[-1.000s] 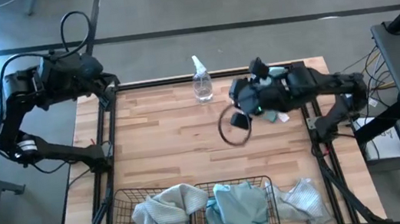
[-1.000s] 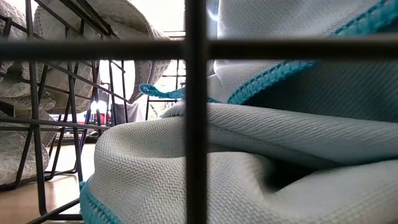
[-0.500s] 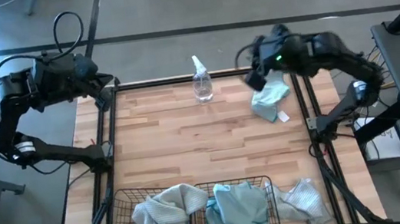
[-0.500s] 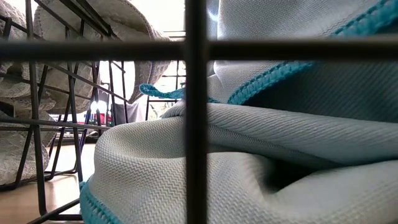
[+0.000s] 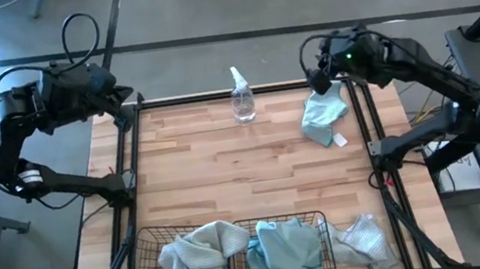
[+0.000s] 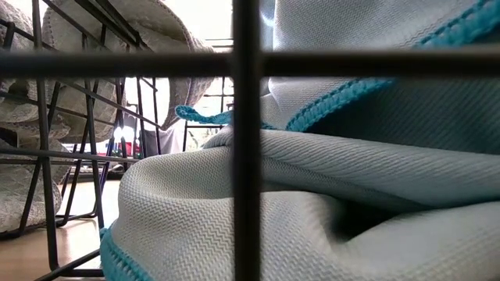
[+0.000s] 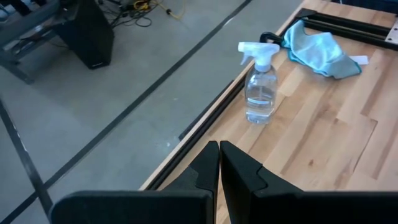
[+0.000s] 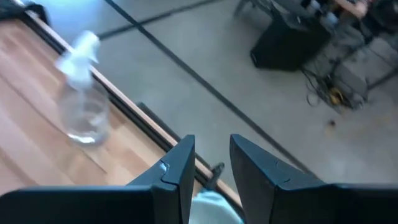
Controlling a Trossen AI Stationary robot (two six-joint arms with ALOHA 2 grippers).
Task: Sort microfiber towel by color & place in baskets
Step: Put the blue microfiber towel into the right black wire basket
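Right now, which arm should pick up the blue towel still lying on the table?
Right. The right gripper hangs by the blue towel at the table's far right corner, fingers slightly apart. The left gripper waits shut at the far left corner.

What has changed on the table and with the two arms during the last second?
The right gripper pulled back from over the table's middle to the far right corner, fingers slightly apart and empty. The light blue towel it had covered now lies uncovered. The left gripper, spray bottle and baskets stayed put.
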